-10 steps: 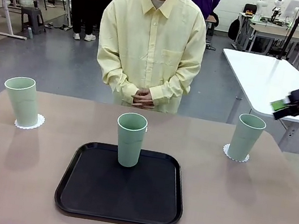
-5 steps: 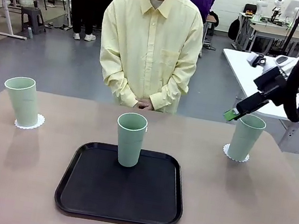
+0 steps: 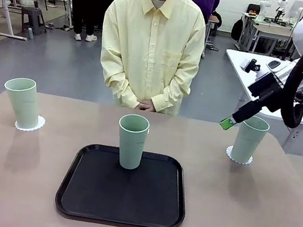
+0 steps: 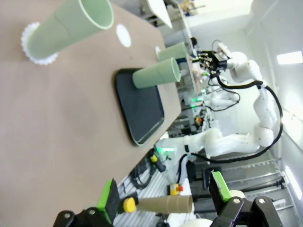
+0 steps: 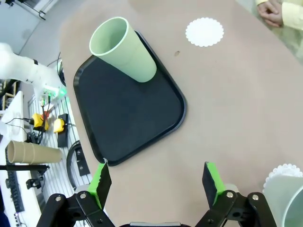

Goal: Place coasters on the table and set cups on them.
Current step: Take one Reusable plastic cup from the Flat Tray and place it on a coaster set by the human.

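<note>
Middle cup (image 3: 132,140) stands on black tray (image 3: 120,201), ahead of right jaws; bare coaster (image 5: 204,31) beyond, on worktop (image 3: 240,210). Right cup (image 3: 249,138) on coaster (image 3: 238,158), just beside right jaws. Left cup (image 3: 22,102) on coaster (image 3: 29,125), far ahead of left jaws. Both jaws released, empty.

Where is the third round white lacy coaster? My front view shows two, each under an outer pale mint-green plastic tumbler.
Observer: The third coaster lies bare on the beige-pink table, beyond the black rounded-square tray's far edge, near the person's clasped hands.
Operator: Are the right arm's jaws open?
Observer: Yes, the right gripper stands wide open, nothing in it.
Operator: And the left?
Observer: The left gripper is open and empty too.
</note>
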`<state>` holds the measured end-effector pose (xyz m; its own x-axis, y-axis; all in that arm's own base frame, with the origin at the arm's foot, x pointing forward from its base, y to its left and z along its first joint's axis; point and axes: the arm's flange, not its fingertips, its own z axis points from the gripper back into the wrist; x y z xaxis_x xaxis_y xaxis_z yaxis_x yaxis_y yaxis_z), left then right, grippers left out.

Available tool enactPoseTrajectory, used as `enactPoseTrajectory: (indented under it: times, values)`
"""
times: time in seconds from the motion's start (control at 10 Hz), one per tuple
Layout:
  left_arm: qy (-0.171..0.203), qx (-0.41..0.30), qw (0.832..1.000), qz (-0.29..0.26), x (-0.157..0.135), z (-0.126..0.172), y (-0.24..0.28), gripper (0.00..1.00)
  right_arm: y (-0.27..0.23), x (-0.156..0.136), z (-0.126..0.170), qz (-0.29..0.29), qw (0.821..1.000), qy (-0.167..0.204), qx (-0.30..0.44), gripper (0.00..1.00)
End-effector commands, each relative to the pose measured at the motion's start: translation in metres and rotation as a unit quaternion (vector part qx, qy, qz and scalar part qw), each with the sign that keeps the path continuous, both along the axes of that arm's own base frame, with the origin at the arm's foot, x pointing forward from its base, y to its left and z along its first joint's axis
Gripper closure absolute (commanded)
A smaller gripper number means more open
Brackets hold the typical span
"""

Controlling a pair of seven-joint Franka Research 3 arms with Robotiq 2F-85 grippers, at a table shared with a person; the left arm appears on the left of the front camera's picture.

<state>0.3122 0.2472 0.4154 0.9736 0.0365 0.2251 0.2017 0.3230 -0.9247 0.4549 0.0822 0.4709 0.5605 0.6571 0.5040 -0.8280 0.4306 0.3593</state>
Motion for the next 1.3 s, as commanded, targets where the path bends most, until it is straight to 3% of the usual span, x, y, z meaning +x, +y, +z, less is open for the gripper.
enactPoseTrajectory:
  times: [0.0,0.4,0.5,0.8,1.0,1.2]
  values:
    - [0.000,0.000,1.000,-0.001,-0.003,0.001,0.002,0.00,0.001,0.002,0.004,-0.015,1.000,0.006,-0.002,0.00]
    - [0.000,0.000,1.000,-0.001,-0.003,0.001,0.002,0.00,-0.001,0.001,0.003,-0.006,1.000,0.002,0.000,0.00]
    - [0.000,0.000,1.000,-0.001,-0.003,0.001,0.002,0.00,0.011,0.000,0.000,0.040,0.998,-0.046,-0.033,0.00]
    - [0.000,0.000,1.000,-0.001,-0.003,0.001,0.002,0.00,0.069,0.026,-0.018,0.119,0.983,-0.131,-0.045,0.00]
    - [0.000,0.000,1.000,-0.001,-0.003,0.001,0.002,0.00,0.095,0.035,-0.039,0.180,0.967,-0.178,0.004,0.00]
    - [0.000,0.000,1.000,-0.001,-0.003,0.001,0.002,0.00,0.105,0.036,-0.065,0.212,0.953,-0.194,0.098,0.00]
